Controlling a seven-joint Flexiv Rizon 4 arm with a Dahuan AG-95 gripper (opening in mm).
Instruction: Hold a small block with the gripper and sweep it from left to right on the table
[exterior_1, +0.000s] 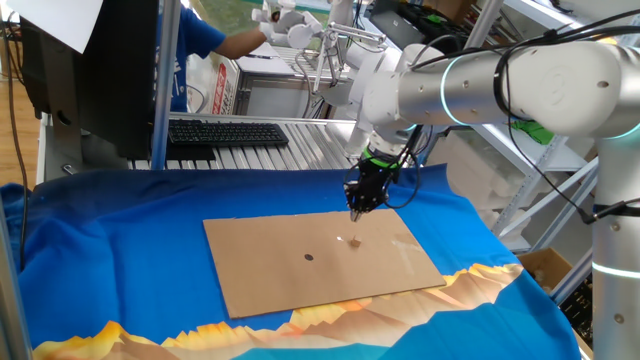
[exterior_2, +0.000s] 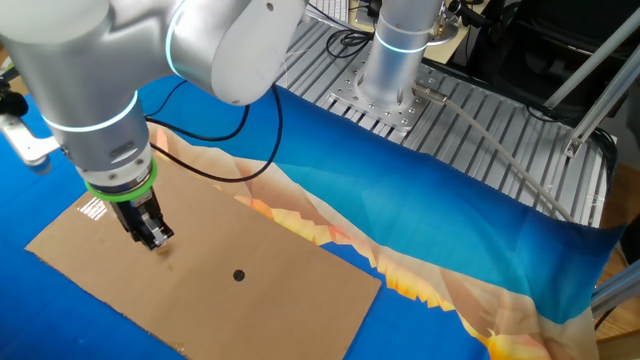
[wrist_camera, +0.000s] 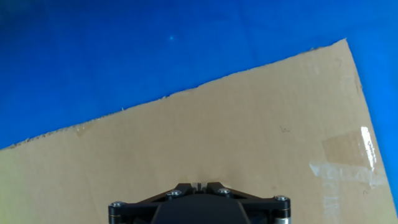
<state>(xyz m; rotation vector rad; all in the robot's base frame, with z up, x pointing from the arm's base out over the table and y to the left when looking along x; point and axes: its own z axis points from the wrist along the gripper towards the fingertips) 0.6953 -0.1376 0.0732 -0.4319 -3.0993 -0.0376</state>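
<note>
Blue-draped tabletop (exterior_1: 120, 250) carries cardboard (exterior_1: 300, 275); the hand (exterior_1: 356, 208) hovers above the small block (exterior_1: 356, 240), fingers apparently closed, holding nothing. Pickup pending: open, descend toward six o'clock, grip.

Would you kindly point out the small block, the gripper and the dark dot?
small block (exterior_1: 356, 240), one fixed view, its pale top.
gripper (exterior_1: 355, 213), one fixed view, between the fingertips.
dark dot (exterior_2: 238, 275), the other fixed view, its middle.
</note>
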